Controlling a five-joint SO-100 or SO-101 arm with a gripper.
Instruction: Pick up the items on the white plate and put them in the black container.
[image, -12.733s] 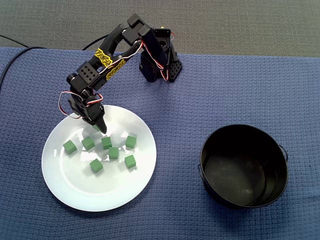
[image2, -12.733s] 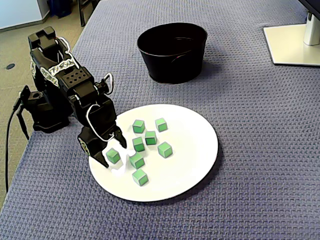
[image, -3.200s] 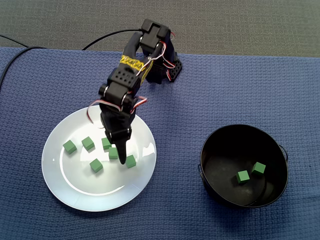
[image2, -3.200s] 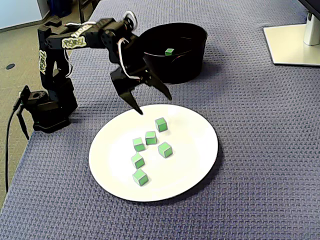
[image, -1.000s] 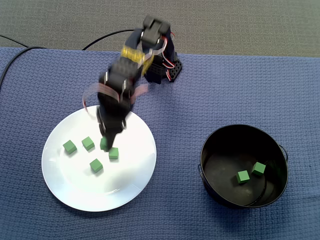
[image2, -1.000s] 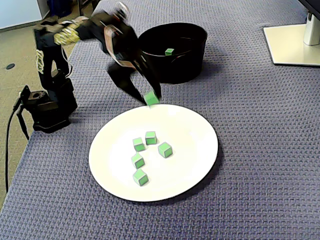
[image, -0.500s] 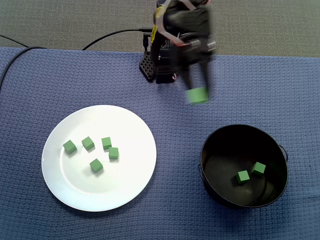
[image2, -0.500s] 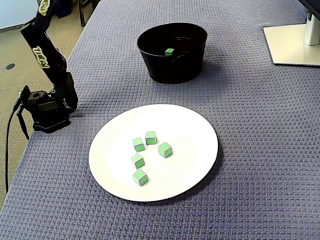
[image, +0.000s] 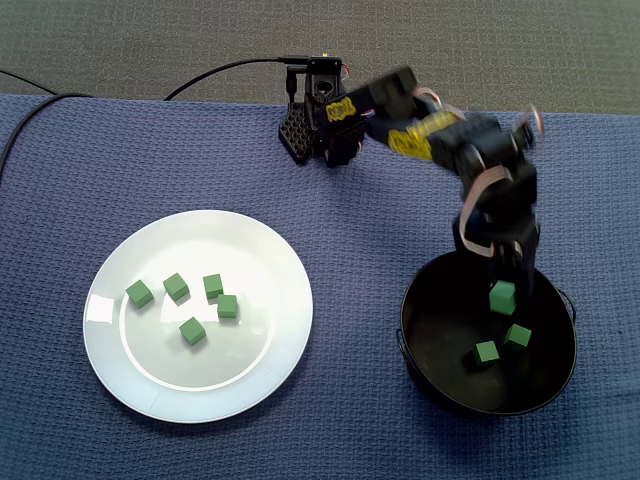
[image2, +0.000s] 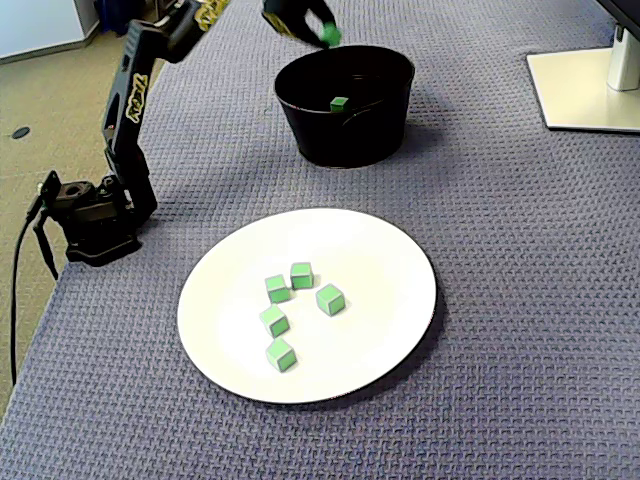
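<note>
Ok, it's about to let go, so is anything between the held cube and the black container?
Nothing visible does. The cube hangs in the jaws over the container's open mouth. Two other cubes lie on its floor, and nothing covers it.

Five green cubes (image: 213, 286) on white plate (image: 250, 370). Black pot (image: 425, 340) at 3 o'clock: two cubes (image: 487, 352) inside, third cube (image: 502, 297) in hand (image: 502, 290) above.
</note>
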